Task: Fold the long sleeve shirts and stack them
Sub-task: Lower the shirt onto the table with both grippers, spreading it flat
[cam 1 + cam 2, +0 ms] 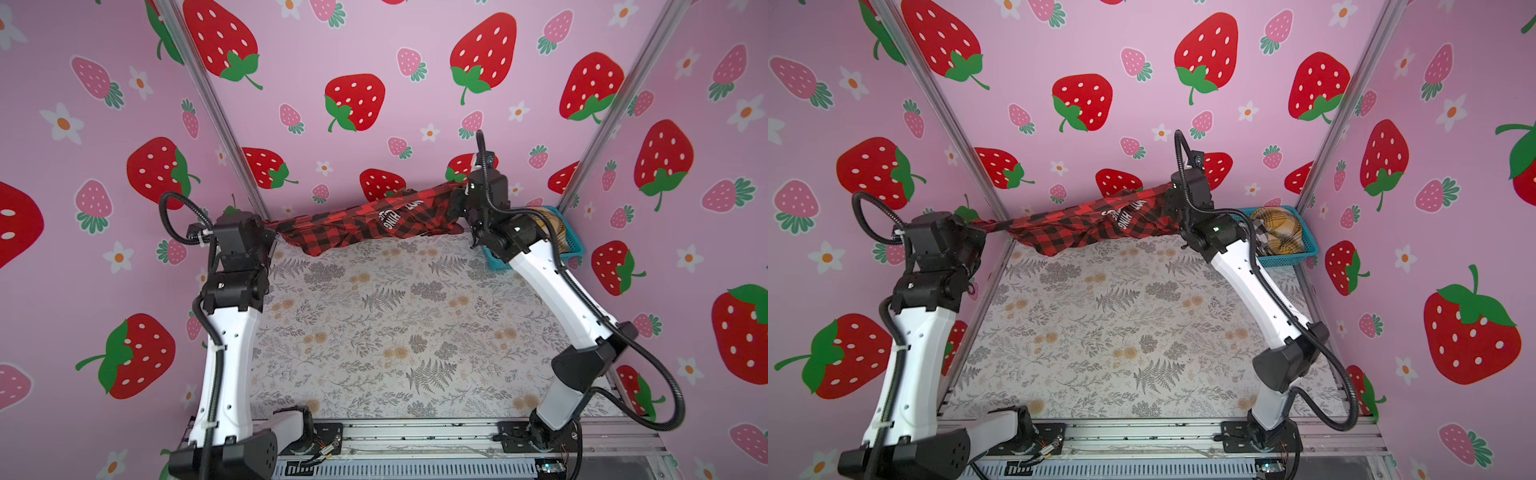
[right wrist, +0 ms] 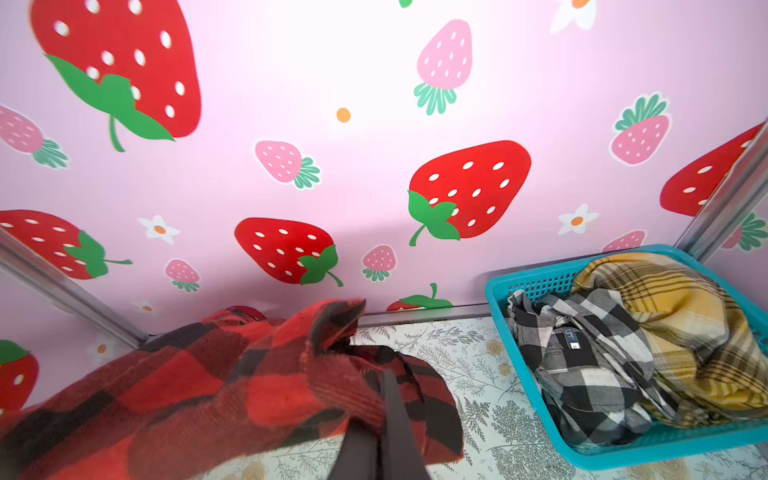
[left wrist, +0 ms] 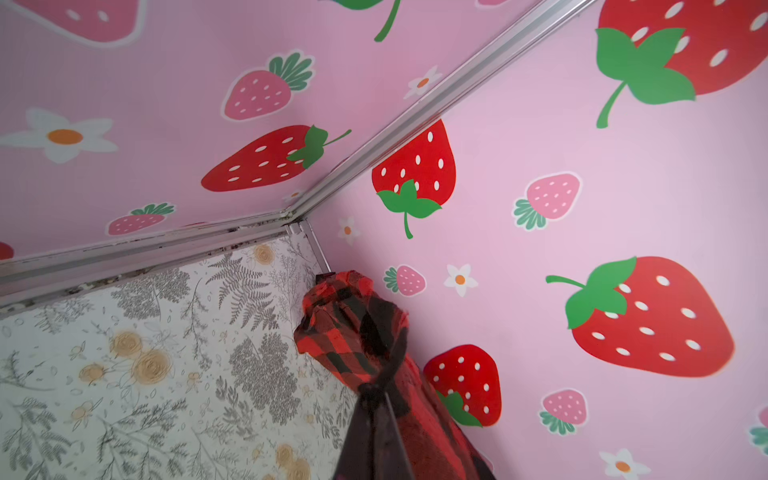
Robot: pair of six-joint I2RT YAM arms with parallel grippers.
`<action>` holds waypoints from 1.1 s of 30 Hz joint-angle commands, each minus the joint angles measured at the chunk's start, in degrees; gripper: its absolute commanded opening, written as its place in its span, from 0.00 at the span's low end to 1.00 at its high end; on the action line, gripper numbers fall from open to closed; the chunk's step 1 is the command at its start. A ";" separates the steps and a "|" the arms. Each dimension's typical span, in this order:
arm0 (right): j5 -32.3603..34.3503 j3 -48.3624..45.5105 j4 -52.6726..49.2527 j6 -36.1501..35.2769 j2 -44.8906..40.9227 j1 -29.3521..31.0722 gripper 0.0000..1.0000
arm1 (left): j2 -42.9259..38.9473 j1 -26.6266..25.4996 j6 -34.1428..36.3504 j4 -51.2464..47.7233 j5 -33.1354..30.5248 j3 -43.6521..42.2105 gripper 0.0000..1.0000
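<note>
A red-and-black check long sleeve shirt (image 1: 357,224) (image 1: 1084,228) hangs stretched in the air along the back wall, its lowest fold just above the table. My left gripper (image 3: 372,390) is shut on one bunched end of it (image 3: 345,324) near the back left corner. My right gripper (image 2: 386,374) is shut on the other end (image 2: 187,382), held higher at the back right. In both top views the wrists hide most of the fingers. Two more shirts, black-and-white check (image 2: 582,365) and mustard plaid (image 2: 673,324) (image 1: 1279,228), lie crumpled in the basket.
A teal mesh basket (image 2: 498,291) (image 1: 1287,259) stands in the back right corner, just behind my right arm. The table wears a floral cloth (image 1: 374,324). Pink strawberry walls with metal corner posts (image 1: 224,124) close in the back and both sides.
</note>
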 commanded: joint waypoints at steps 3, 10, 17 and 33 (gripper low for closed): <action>5.98 -19.37 -2.59 1.16 -3.06 -2.71 0.00 | -4.15 2.12 -3.05 -9.15 -2.53 -14.83 0.00; 5.15 -53.42 -0.67 7.24 -15.84 -2.53 0.00 | -13.67 -1.92 -0.85 -15.41 -3.05 -34.68 0.00; -1.99 -68.46 0.10 8.99 -15.45 -2.53 0.00 | -21.84 -8.56 -6.04 -16.35 2.01 -53.07 0.00; -1.02 -44.88 -3.73 8.96 12.14 -2.66 0.00 | 24.48 -3.07 1.70 5.69 3.31 -32.45 0.00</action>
